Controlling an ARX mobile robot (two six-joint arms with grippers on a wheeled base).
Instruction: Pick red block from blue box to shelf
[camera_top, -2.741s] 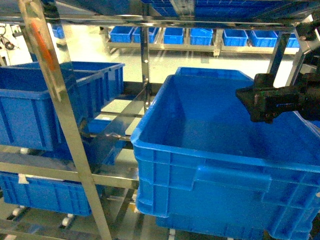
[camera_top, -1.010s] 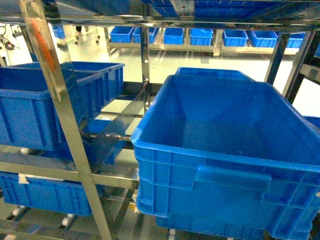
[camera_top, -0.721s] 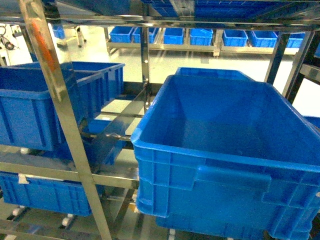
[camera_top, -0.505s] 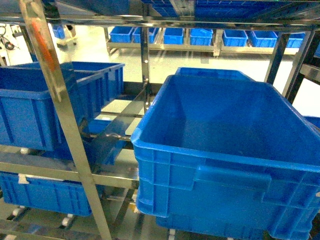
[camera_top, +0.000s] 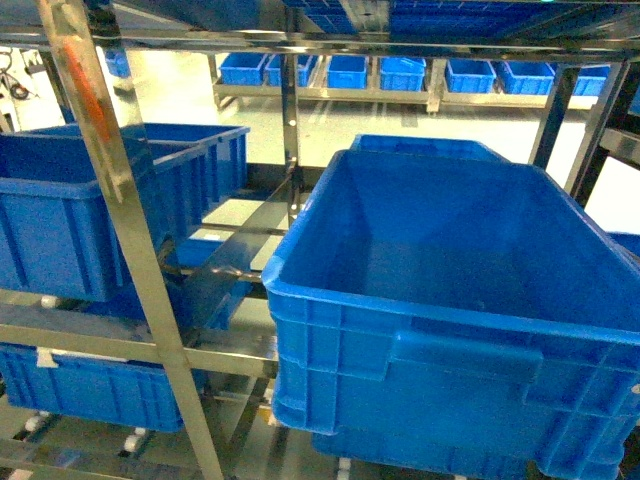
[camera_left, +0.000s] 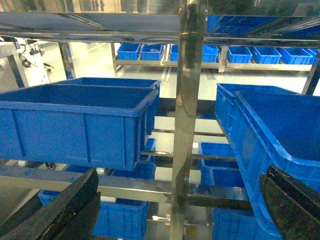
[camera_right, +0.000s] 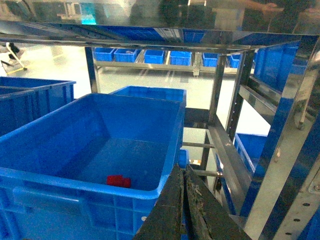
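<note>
Two grippers showed only in wrist views: right gripper (camera_right: 184, 200) w/ fingers pressed together, left gripper (camera_left: 180, 210) spread wide, red block (camera_right: 118, 181) lying just beyond-left of right fingertips on crate (camera_right: 165, 182) floor inside the shelf (camera_right: 227, 150).

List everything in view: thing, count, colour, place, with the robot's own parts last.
red block: one, red, on the floor of the large crate, near its front wall.
large crate: one, blue, on the shelf, right of centre in the head view.
side crates: at least two, blue, on the shelf's left bay.
lower crates: several, blue, on the tier below.
distant crates: a row, blue, on a far rack.
shelf: one, shiny steel.
left gripper: black, fingers spread wide.
right gripper: black, fingers pressed together, empty.
</note>
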